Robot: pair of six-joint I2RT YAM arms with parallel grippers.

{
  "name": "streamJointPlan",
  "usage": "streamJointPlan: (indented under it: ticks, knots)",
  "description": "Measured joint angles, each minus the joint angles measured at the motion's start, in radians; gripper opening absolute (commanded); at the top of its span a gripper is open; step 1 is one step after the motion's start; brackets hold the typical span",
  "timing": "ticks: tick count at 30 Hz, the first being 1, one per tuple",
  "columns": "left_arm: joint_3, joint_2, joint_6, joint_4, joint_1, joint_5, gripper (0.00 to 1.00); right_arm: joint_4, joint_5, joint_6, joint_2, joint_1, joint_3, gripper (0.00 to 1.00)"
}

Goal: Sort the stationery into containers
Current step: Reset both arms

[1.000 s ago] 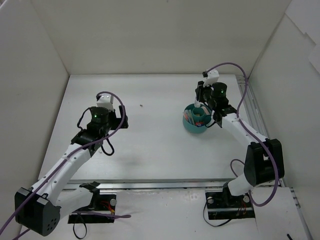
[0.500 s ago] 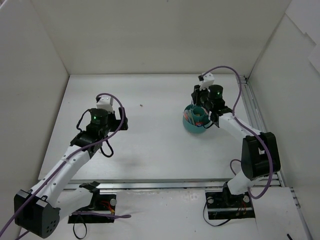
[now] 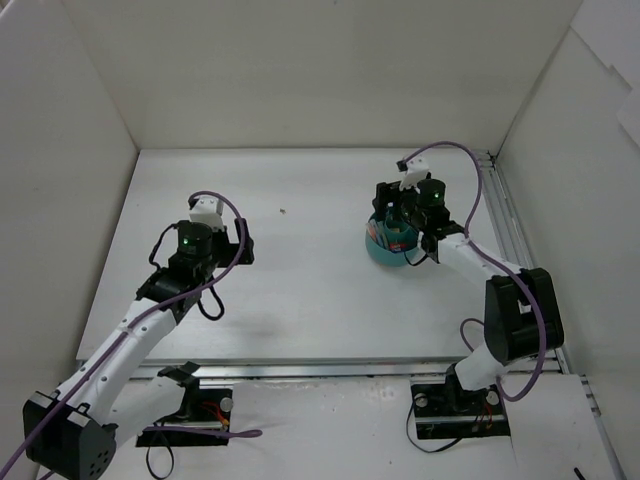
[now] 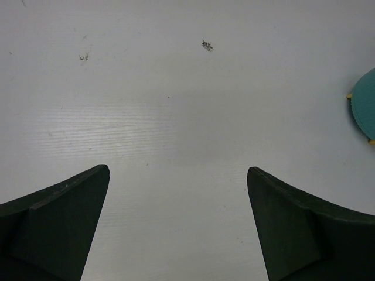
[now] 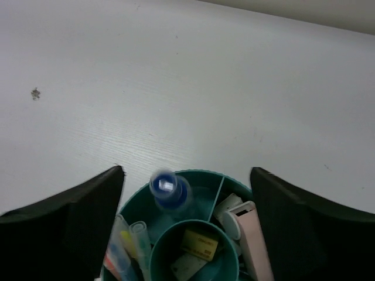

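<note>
My right gripper (image 5: 186, 170) hangs open just above the round teal container (image 5: 202, 175), which shows under that gripper (image 3: 392, 210) as a teal bowl (image 3: 385, 252) in the top view. A small clear bottle with a blue cap (image 5: 170, 190) sits blurred in an outer compartment, apart from both fingers. Pens (image 5: 126, 246) stand in the left compartment. A tan block (image 5: 198, 243) lies in the middle cup and a pink-white eraser (image 5: 253, 237) on the right. My left gripper (image 4: 177, 170) is open over bare table, empty, with the bowl's rim (image 4: 364, 108) far to its right.
White walls enclose the table on three sides. A metal rail (image 3: 510, 235) runs along the right edge beside the right arm. Small dark specks (image 4: 206, 44) lie on the table surface ahead of the left gripper.
My right gripper has opened over the bowl, and the blue-capped bottle has left its fingers and dropped into a compartment. The left arm has drawn back slightly.
</note>
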Motion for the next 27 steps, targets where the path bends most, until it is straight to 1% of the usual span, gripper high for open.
streamJointPlan:
  ticks: [5,8,10,14,17,20,22,27]
  knots:
    - [0.000,-0.024,0.000,-0.002,0.000,-0.007,1.00,-0.006,0.000,-0.002,-0.102,0.006,-0.013,0.98]
    - [0.000,-0.045,0.000,-0.009,0.000,-0.015,1.00,-0.006,0.011,0.003,-0.216,0.013,-0.013,0.98]
    - [0.000,-0.063,0.000,-0.014,0.000,-0.023,1.00,-0.008,0.044,0.013,-0.299,0.013,-0.013,0.98]
    - [0.005,-0.096,-0.008,-0.047,0.010,-0.063,1.00,-0.081,0.184,0.049,-0.464,0.018,-0.011,0.98]
    - [0.013,-0.108,-0.023,-0.072,0.028,-0.087,1.00,-0.214,0.330,0.111,-0.546,0.015,0.002,0.98]
    - [0.014,-0.118,-0.031,-0.080,0.050,-0.094,1.00,-0.340,0.433,0.176,-0.599,0.011,-0.006,0.98]
    - [0.014,-0.127,-0.039,-0.088,0.059,-0.094,1.00,-0.394,0.481,0.206,-0.643,0.009,-0.046,0.98]
    - [0.016,-0.165,-0.042,-0.129,0.066,-0.095,1.00,-0.468,0.584,0.251,-0.772,0.008,-0.160,0.98]
